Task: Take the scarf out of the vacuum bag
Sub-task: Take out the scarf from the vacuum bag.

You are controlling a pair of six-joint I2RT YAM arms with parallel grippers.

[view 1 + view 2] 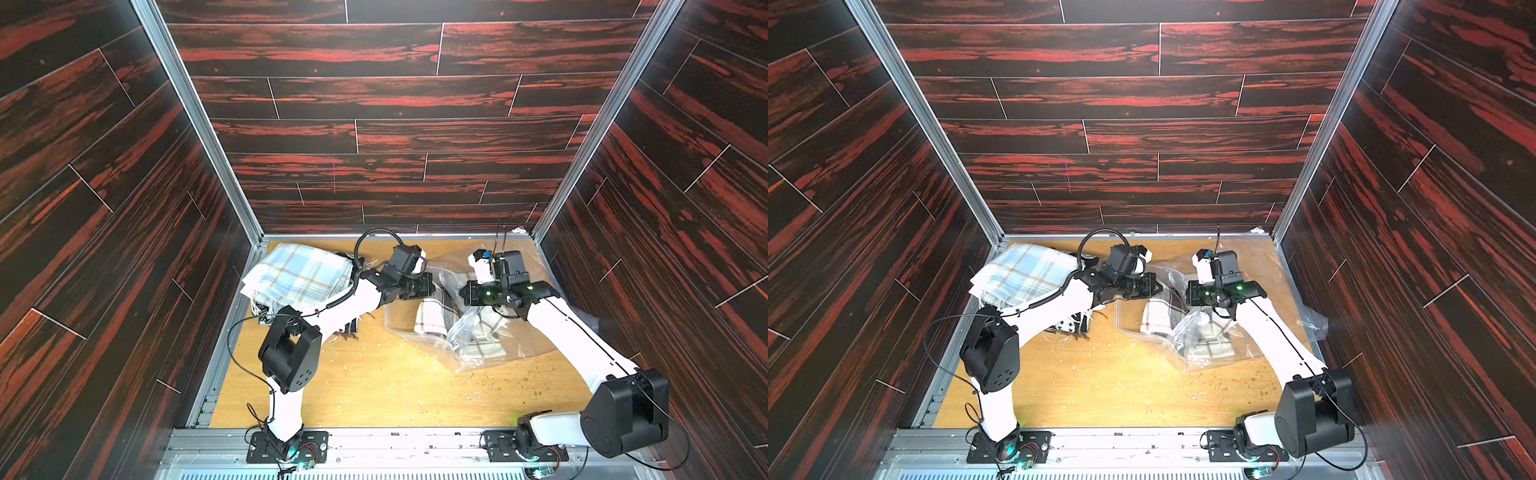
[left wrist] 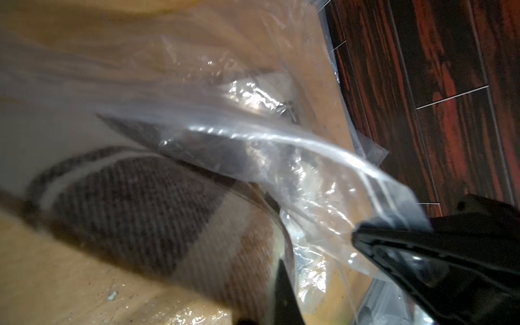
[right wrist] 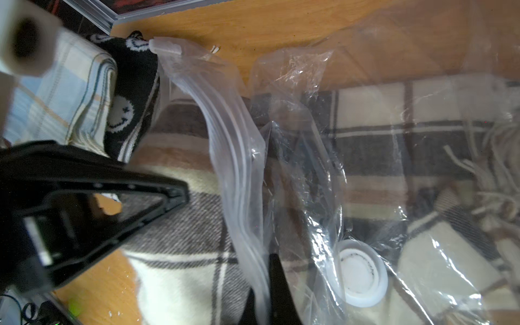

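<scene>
The clear vacuum bag [image 1: 486, 336] lies crumpled at the right of the wooden table, its white valve disc [image 3: 361, 277] facing up. A brown-and-cream plaid scarf [image 1: 432, 320] sticks partly out of the bag's mouth, with the rest still under plastic [image 3: 394, 157]. My right gripper [image 3: 267, 270] is shut on the bag's zip-seal edge [image 3: 233, 146] and holds it up off the scarf. My left gripper [image 2: 278, 270] is shut on the scarf's exposed fold [image 2: 140, 197], just outside the mouth. In both top views the two grippers [image 1: 434, 291] [image 1: 460, 293] face each other closely.
A pile of folded scarves sits at the back left: a light-blue plaid one [image 1: 295, 270] on top and a black smiley one [image 3: 126, 112] beside the bag. Dark wood-pattern walls [image 1: 124, 249] enclose the table [image 1: 374, 386]. Small crumbs dot the front right.
</scene>
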